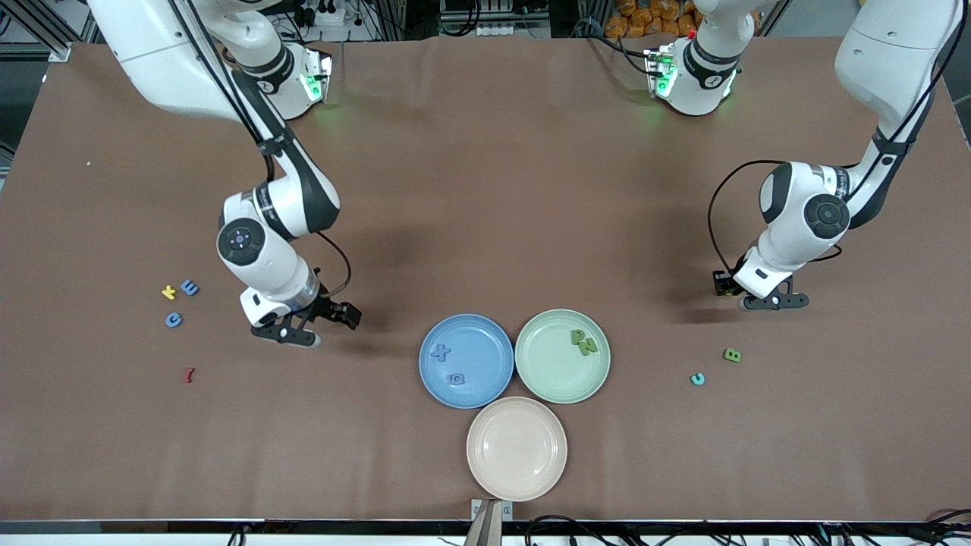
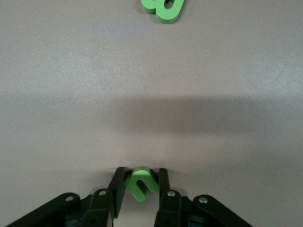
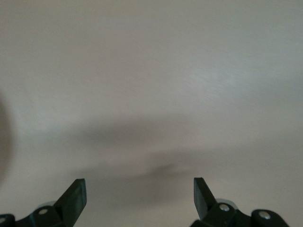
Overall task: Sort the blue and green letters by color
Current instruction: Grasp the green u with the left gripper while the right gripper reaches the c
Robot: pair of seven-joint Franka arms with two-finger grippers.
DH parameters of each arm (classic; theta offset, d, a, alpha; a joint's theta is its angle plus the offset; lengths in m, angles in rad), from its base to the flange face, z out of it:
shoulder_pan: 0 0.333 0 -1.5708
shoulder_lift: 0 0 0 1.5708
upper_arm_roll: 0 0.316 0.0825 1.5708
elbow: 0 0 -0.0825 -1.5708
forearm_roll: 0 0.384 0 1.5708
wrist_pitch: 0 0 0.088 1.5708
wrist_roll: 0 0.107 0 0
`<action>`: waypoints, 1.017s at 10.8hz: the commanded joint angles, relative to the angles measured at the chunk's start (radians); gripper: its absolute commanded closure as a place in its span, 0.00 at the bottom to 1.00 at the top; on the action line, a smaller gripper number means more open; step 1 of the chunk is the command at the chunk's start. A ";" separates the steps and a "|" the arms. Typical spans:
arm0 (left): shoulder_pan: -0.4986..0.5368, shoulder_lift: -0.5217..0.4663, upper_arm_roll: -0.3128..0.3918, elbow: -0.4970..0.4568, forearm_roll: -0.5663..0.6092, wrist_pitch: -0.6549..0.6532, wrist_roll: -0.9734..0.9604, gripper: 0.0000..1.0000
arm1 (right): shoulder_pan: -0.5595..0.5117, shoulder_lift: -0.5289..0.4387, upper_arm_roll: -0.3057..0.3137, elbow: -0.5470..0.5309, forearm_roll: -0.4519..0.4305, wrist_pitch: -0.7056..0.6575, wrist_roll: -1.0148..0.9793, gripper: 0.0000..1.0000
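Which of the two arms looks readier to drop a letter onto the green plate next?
The left arm. Its left hand is already closing on a green letter, low over the table toward its own end. The right hand is open and holds nothing, though the green plate lies between them.

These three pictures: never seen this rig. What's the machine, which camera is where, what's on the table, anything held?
Two Franka robot arms work at a brown table. The wide picture comes from a high camera facing them; the other two come from cameras on each wrist.

On the table: a blue plate with two blue letters, a green plate with two green letters, and a bare pink plate. Loose letters lie toward both ends, among them a green B.

The left gripper is closing on a small green letter, above the table near the B. The right gripper is open, holding nothing, over bare table.
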 commanded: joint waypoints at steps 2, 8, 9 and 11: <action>0.003 -0.013 -0.007 0.011 0.018 0.005 0.001 0.83 | -0.140 -0.097 0.011 -0.129 -0.095 0.008 -0.173 0.00; -0.193 -0.010 0.001 0.245 -0.147 -0.216 -0.062 0.84 | -0.418 -0.048 0.011 -0.108 -0.095 -0.038 -0.730 0.00; -0.241 -0.003 0.004 0.276 -0.167 -0.216 -0.117 0.84 | -0.453 -0.018 0.011 -0.074 -0.095 -0.039 -0.808 0.00; -0.344 0.037 0.028 0.365 -0.187 -0.237 -0.241 0.83 | -0.502 0.056 0.011 0.008 -0.097 -0.039 -0.942 0.00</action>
